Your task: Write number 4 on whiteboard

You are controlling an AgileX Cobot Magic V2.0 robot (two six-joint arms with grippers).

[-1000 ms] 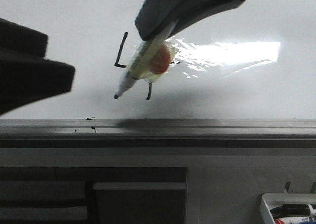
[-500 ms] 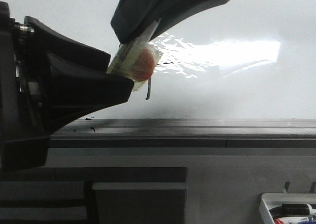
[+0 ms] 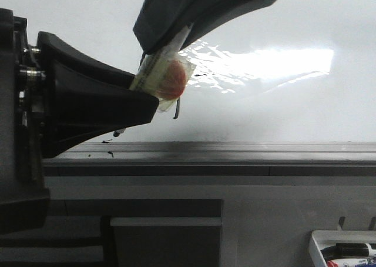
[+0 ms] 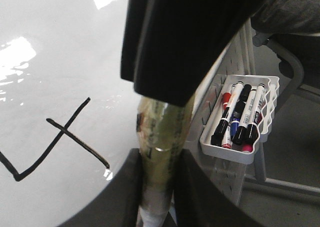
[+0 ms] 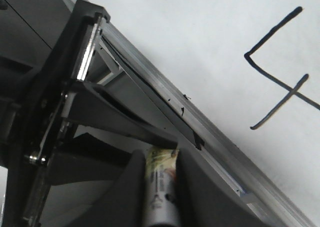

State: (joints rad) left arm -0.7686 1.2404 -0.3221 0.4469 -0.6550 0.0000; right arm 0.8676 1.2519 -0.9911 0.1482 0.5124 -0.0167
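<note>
The number 4 point(image 4: 60, 137) is drawn in black on the whiteboard point(image 3: 282, 114); it also shows in the right wrist view point(image 5: 280, 82). In the front view only the foot of its vertical stroke point(image 3: 176, 111) shows. My right gripper point(image 3: 161, 40) comes from above, shut on the upper barrel of a taped marker point(image 3: 161, 76). My left gripper point(image 3: 144, 96) reaches in from the left and is shut on the marker's lower end point(image 4: 160, 152). The tip pokes out just below the left fingers. The right wrist view shows the marker point(image 5: 161, 187) between its fingers.
A grey metal edge rail point(image 3: 235, 152) runs along the board's near side, with tiny black specks on it. A small white tray of markers point(image 3: 343, 249) hangs at the lower right; it also shows in the left wrist view point(image 4: 240, 122).
My left gripper has come in from the left and closed round the marker's lower end. My right gripper has shifted the marker a little to the left, still in front of the drawn 4.
</note>
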